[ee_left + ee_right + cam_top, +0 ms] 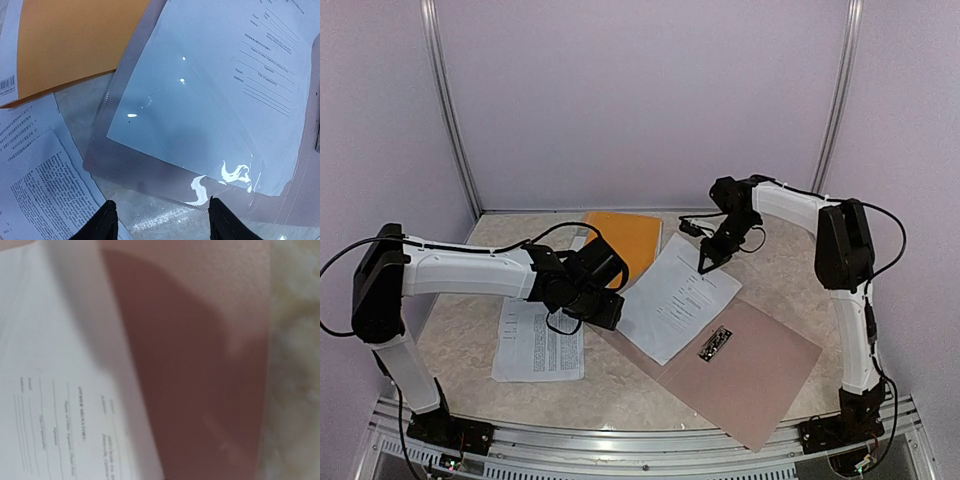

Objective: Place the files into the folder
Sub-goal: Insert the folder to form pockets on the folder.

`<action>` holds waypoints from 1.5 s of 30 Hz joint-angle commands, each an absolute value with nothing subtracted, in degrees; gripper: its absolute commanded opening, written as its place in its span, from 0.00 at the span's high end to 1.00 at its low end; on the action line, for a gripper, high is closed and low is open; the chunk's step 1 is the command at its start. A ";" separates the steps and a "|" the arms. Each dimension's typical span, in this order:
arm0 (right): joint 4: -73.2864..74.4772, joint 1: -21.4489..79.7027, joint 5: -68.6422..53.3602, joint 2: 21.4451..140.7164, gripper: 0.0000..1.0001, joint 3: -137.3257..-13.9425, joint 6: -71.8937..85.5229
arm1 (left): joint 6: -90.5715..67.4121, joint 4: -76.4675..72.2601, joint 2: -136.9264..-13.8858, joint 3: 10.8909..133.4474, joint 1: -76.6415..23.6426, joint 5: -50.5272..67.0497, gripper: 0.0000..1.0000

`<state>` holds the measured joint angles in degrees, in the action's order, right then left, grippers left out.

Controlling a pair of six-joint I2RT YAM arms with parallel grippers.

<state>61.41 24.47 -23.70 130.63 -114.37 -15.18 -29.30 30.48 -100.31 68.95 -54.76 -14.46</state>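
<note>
Ahead of left gripper (162, 222) — flat plastic sleeve (175, 125)

We see the files (678, 295) as thin matt white paper. On the folder (760, 375), a matt, finely grained taupe card, lies a clear plastic sleeve (150, 165), glossy with glare. Left of the folder, the orange cover (625, 240) looks smooth and matt. The tabletop (790, 270) looks like mottled stone.
</note>
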 commanded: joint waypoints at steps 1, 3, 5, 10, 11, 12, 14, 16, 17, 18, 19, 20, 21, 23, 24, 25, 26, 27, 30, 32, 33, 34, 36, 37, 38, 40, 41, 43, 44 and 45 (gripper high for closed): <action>63.81 25.52 -23.57 132.91 1.00 -116.09 -16.19 | -29.35 31.99 -98.77 70.53 -54.48 -15.60 0.41; 64.04 25.84 -23.75 133.34 1.00 -116.38 -16.18 | -29.36 32.00 -98.75 70.49 -54.45 -15.62 0.41; 64.07 26.04 -23.97 133.74 1.00 -116.66 -15.99 | -29.36 32.08 -98.77 70.50 -54.48 -15.79 0.41; 63.32 26.87 -23.92 134.57 1.00 -117.33 -15.54 | -29.36 32.20 -98.79 70.49 -54.49 -15.78 0.42; 63.36 26.98 -23.73 134.89 1.00 -117.94 -15.50 | -29.36 32.22 -98.79 70.39 -54.45 -15.74 0.42; 63.49 27.03 -23.62 135.13 1.00 -118.55 -15.53 | -29.40 32.18 -98.79 70.40 -54.49 -15.78 0.41; 64.01 27.17 -23.49 135.53 1.00 -119.61 -15.97 | -29.48 32.10 -98.79 70.32 -54.47 -15.60 0.42; 64.52 27.24 -23.22 135.90 1.00 -120.68 -16.28 | -29.60 31.98 -98.92 70.23 -54.49 -15.44 0.42; 64.68 27.25 -23.48 136.00 1.00 -121.00 -16.39 | -29.62 31.88 -99.00 70.20 -54.49 -15.34 0.42; 64.71 27.31 -23.73 136.05 1.00 -121.18 -16.56 | -29.70 31.82 -99.05 70.22 -54.54 -15.26 0.42; 64.77 27.47 -23.74 136.13 1.00 -121.15 -16.76 | -29.71 31.84 -99.17 70.29 -54.52 -15.17 0.42; 64.81 27.60 -23.62 136.19 1.00 -121.20 -16.98 | -29.71 31.75 -99.26 70.38 -54.58 -15.12 0.42; 64.87 27.64 -23.41 136.27 1.00 -121.20 -17.37 | -29.71 31.75 -99.38 70.39 -54.58 -15.12 0.42; 64.93 27.69 -22.95 136.46 1.00 -121.24 -17.93 | -29.71 31.75 -99.53 70.49 -54.58 -14.88 0.42; 65.12 27.69 -22.97 136.61 1.00 -121.42 -18.30 | -29.69 31.85 -99.64 70.57 -54.58 -14.79 0.42; 65.15 27.71 -23.00 136.72 1.00 -121.58 -18.35 | -29.75 32.11 -99.79 70.65 -54.58 -14.70 0.41; 65.27 27.71 -23.00 137.02 1.00 -121.82 -18.56 | -29.98 32.16 -100.04 70.55 -54.57 -14.57 0.41; 65.42 27.73 -23.01 137.16 1.00 -122.08 -18.74 | -30.32 32.05 -100.09 70.22 -54.57 -14.25 0.42; 66.01 27.69 -22.34 137.84 1.00 -123.05 -19.19 | -30.84 31.68 -100.11 68.97 -54.58 -12.73 0.41; 66.01 27.71 -21.42 137.90 1.00 -123.30 -19.16 | -29.98 30.45 -99.89 67.29 -54.71 -10.66 0.41; 66.01 27.69 -21.11 137.86 1.00 -123.39 -19.16 | -29.42 29.83 -99.52 66.11 -54.82 -9.84 0.41; 66.08 27.69 -20.82 137.82 1.00 -123.35 -19.17 | -28.77 29.16 -99.15 64.87 -54.94 -9.02 0.41; 66.12 27.70 -20.53 137.62 1.00 -123.15 -19.08 | -28.35 28.53 -98.29 62.77 -55.01 -7.49 0.40; 66.02 27.73 -20.38 137.59 1.00 -122.95 -19.04 | -28.57 28.54 -97.63 61.80 -54.94 -6.81 0.40; 65.97 27.69 -20.39 137.48 1.00 -122.76 -18.93 | -29.17 28.50 -97.15 61.25 -54.89 -6.00 0.40; 65.83 27.69 -20.30 137.42 1.00 -122.55 -18.81 | -31.33 28.05 -96.84 60.20 -54.54 -3.51 0.40; 65.83 27.72 -20.15 137.46 1.00 -122.58 -18.73 | -32.33 27.58 -96.92 59.67 -54.34 -2.37 0.40; 65.83 27.69 -20.07 137.46 1.00 -122.56 -18.65 | -33.69 26.04 -97.19 58.46 -54.32 -1.19 0.39; 65.83 27.70 -20.10 137.38 1.00 -122.51 -18.66 | -33.93 25.24 -97.31 58.11 -54.32 -0.68 0.39; 65.83 27.71 -20.07 137.41 1.00 -122.52 -18.57 | -33.96 24.62 -97.57 58.09 -54.20 -0.40 0.39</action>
<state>64.93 27.00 -20.64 136.53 -122.04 -18.44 -31.66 28.21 -98.52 59.37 -54.68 -4.27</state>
